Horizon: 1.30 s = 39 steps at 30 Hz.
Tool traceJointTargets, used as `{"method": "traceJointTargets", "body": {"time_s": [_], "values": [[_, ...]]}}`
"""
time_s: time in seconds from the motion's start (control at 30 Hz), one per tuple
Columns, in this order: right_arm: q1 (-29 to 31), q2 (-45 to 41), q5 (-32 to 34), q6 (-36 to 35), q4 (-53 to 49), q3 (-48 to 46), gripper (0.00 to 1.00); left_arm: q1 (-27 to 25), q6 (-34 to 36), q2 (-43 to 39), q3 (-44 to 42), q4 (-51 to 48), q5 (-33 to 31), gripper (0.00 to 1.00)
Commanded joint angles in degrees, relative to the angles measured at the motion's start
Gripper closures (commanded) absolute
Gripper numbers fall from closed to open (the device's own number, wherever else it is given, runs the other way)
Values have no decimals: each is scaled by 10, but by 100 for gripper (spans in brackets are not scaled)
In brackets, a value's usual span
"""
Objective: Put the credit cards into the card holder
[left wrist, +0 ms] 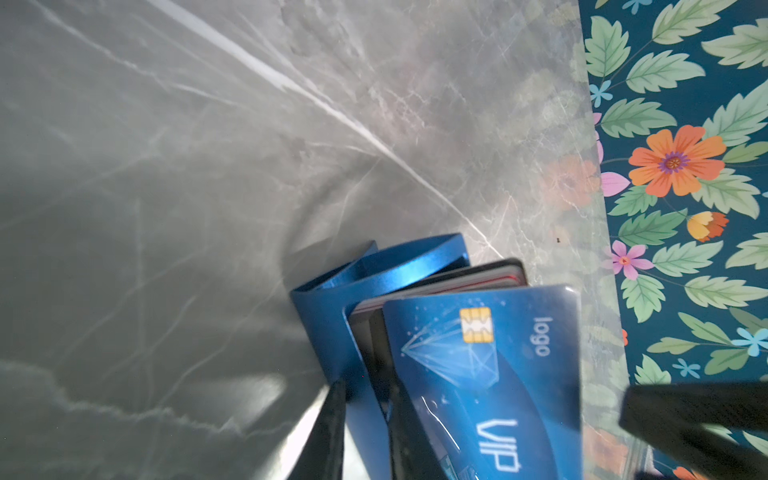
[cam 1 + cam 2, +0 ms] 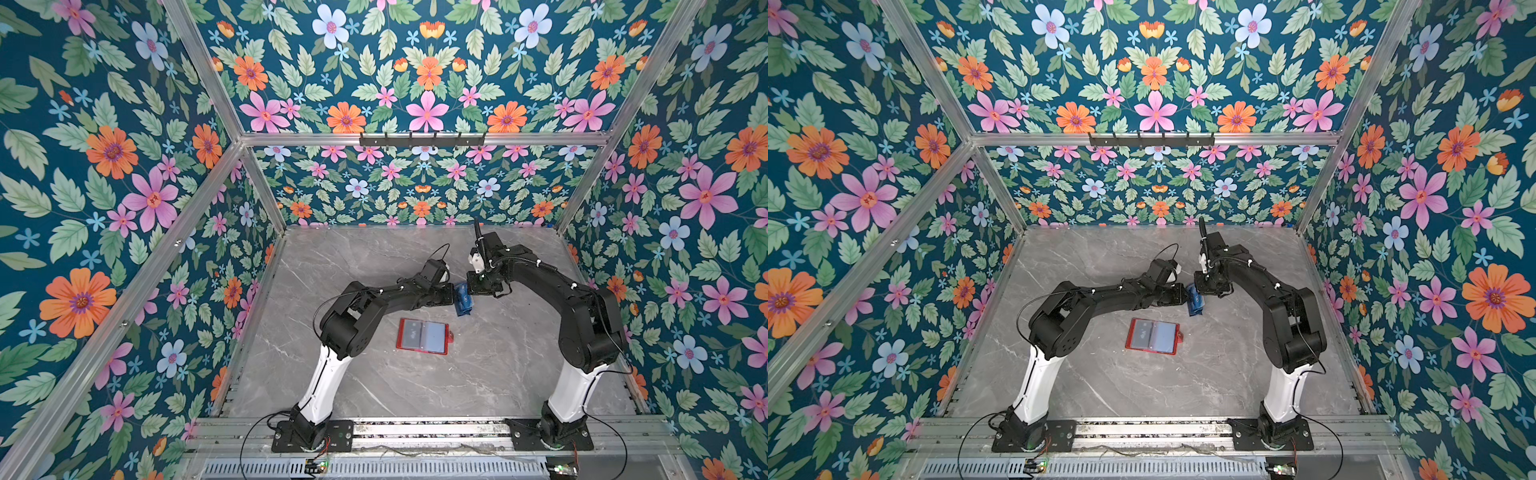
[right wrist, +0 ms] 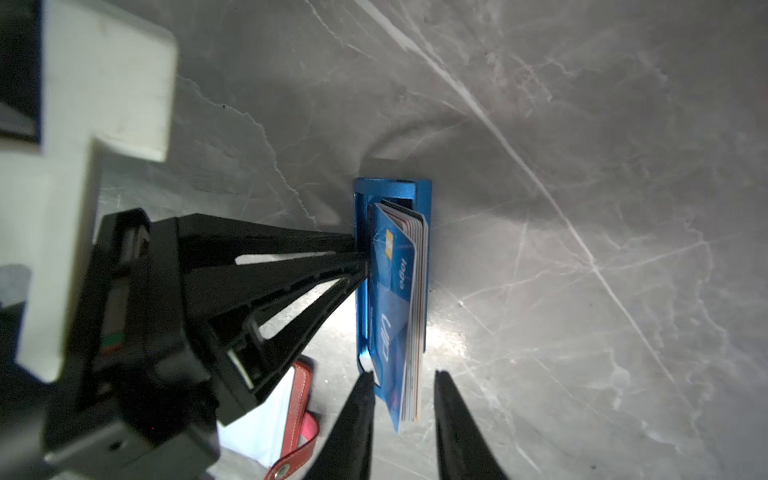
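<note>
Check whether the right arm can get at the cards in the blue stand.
Likely yes: the right gripper has its jaws open astride the credit cards; the left gripper only pinches the blue stand.

The card holder (image 2: 423, 336) is red with bluish sleeves; stand (image 1: 332, 316) metallic blue; card (image 1: 482, 374) blue, gold chip; table (image 2: 374, 386) grey marble; walls (image 2: 104, 166) teal floral.
</note>
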Motion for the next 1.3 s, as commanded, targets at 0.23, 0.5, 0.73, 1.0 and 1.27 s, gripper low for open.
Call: {"method": "traceJointTargets", "body": {"time_s": [0.23, 0.5, 0.73, 1.0, 1.27], "values": [[0, 30, -3, 13, 10, 14, 70, 0, 5, -1, -3, -38, -9, 80], [0, 48, 20, 14, 2, 19, 69, 0, 5, -1, -3, -38, -9, 80], [0, 56, 19, 14, 1, 21, 69, 0, 5, -1, -3, -38, -10, 80], [0, 59, 33, 9, -11, 27, 75, 0, 6, -1, -5, -38, -10, 80], [0, 50, 55, 3, -28, 32, 77, 0, 6, 1, -6, -38, -11, 80]]}}
